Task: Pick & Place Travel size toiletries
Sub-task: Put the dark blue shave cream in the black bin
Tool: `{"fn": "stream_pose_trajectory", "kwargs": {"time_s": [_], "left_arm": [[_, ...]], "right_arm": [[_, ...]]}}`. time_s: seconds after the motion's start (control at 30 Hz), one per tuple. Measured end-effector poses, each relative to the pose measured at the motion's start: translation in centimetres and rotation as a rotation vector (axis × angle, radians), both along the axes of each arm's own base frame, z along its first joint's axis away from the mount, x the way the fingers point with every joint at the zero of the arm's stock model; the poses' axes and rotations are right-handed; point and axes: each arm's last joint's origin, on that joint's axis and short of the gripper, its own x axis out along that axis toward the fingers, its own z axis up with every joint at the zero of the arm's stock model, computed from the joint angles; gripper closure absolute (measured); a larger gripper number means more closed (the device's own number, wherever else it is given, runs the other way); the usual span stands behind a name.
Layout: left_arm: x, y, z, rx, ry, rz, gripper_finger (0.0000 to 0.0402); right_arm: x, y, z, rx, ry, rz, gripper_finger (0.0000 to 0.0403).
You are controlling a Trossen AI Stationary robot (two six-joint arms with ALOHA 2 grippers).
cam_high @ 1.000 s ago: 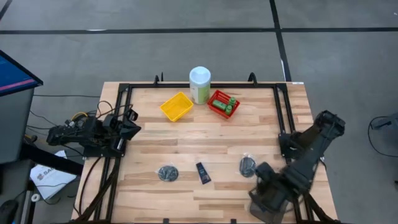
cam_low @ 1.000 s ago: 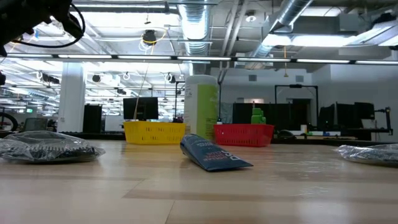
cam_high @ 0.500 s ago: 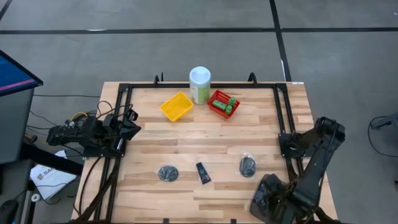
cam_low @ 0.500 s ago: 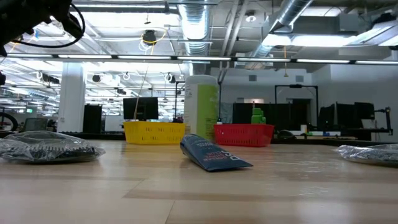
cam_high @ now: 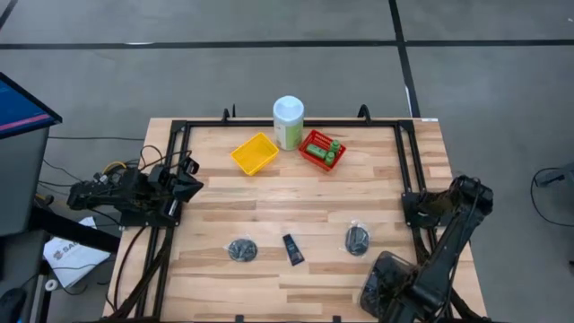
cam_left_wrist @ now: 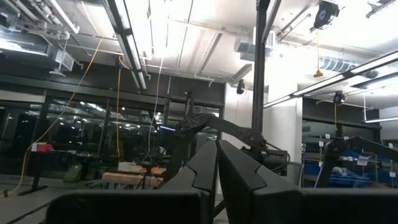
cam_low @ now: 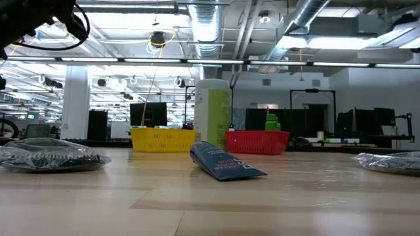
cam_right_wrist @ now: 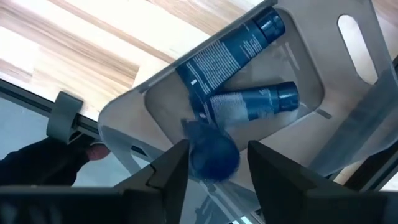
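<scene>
My right gripper [cam_right_wrist: 217,147] points down over a grey bin [cam_right_wrist: 311,134] at the table's near right corner [cam_high: 381,289]. Two dark navy tubes [cam_right_wrist: 231,53] lie in the bin. A third navy tube [cam_right_wrist: 213,157] shows blurred between the open fingers, while the fingers themselves are sharp. On the table lie one more navy tube [cam_high: 292,248] and two clear-wrapped bundles [cam_high: 240,249] [cam_high: 357,240]. Green bottles [cam_high: 332,151] stand in a red basket [cam_high: 316,144]. My left gripper [cam_left_wrist: 217,168] is shut at the table's left edge, pointing up into the room. My right gripper has the blurred navy tube [cam_right_wrist: 205,134] between its fingers from above, over the bin. I cannot tell whether either finger [cam_right_wrist: 171,171] touches the tube.
A yellow basket [cam_high: 254,153] and a tall pale green canister [cam_high: 288,122] with a white lid stand at the far edge beside the red basket. Black frame rails [cam_high: 408,179] run along the table's sides. A hand in a dark sleeve [cam_right_wrist: 43,165] shows beyond the bin.
My right arm has swung toward the table's near edge and sunk lower over the grey bin. The things on the table have kept their places.
</scene>
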Motion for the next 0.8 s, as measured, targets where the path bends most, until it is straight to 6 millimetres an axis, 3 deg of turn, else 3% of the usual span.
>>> {"fn": "stream_pose_trajectory", "kwargs": {"time_s": [0.27,0.6,0.8], "left_arm": [[0.0,0.0,0.0,0.0,-0.001,0.0,0.039],[0.0,0.0,0.0,0.0,-0.002,-0.001,0.039],[0.0,0.0,0.0,0.0,-0.003,-0.001,0.039]], "right_arm": [[0.0,-0.1,0.0,-0.011,0.007,-0.004,0.0226],[0.7,-0.7,0.0,-0.022,0.009,-0.03,0.0143],[1.8,-1.5,0.0,-0.023,0.011,-0.018,0.0138]]}}
